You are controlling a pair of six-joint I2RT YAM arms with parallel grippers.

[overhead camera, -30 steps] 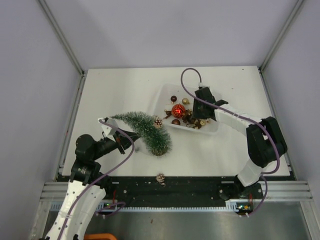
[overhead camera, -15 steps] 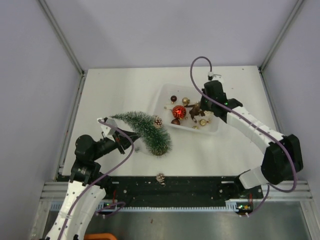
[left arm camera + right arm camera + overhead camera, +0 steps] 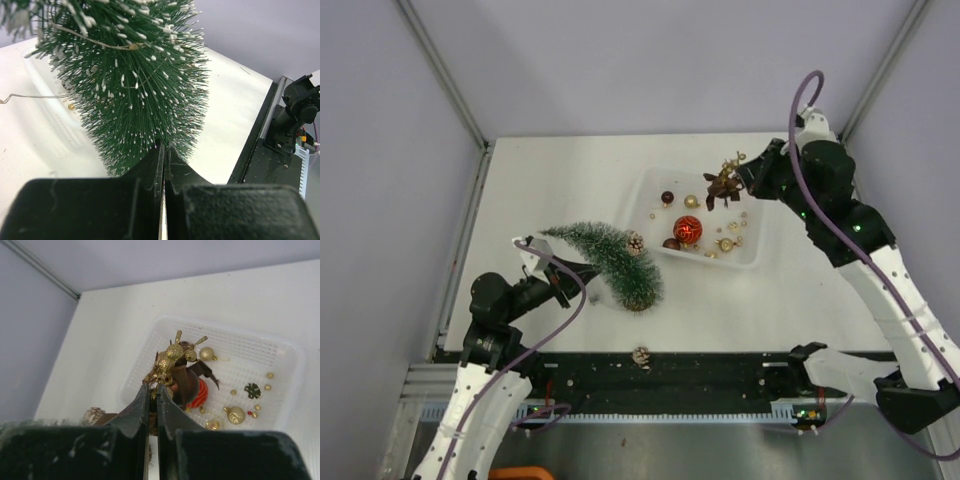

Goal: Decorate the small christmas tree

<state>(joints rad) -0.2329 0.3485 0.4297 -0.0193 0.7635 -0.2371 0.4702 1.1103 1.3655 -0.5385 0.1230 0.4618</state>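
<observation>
This is looking like a robotics lab test cell. Plain grey-lilac wall panels (image 3: 650,60) are closing in a white table (image 3: 570,180) at 9, 12 and 3 o'clock, with aluminium struts (image 3: 440,70) running along their joints. At 6 o'clock a dark mounting rail (image 3: 660,372) is carrying the left arm (image 3: 485,390) and right arm (image 3: 880,280). Purple cables (image 3: 793,108) are looping off them, and small lights are glowing on a board (image 3: 807,412) at 5 o'clock.

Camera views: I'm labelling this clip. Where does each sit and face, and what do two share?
Top external: overhead behind the bases, facing down; both arms show.
Left wrist: on left arm, facing the small christmas tree past the left gripper.
Right wrist: facing down at the white tray past the right gripper, shut on a gold ornament.
Shared: top and right wrist show the white tray.
</observation>
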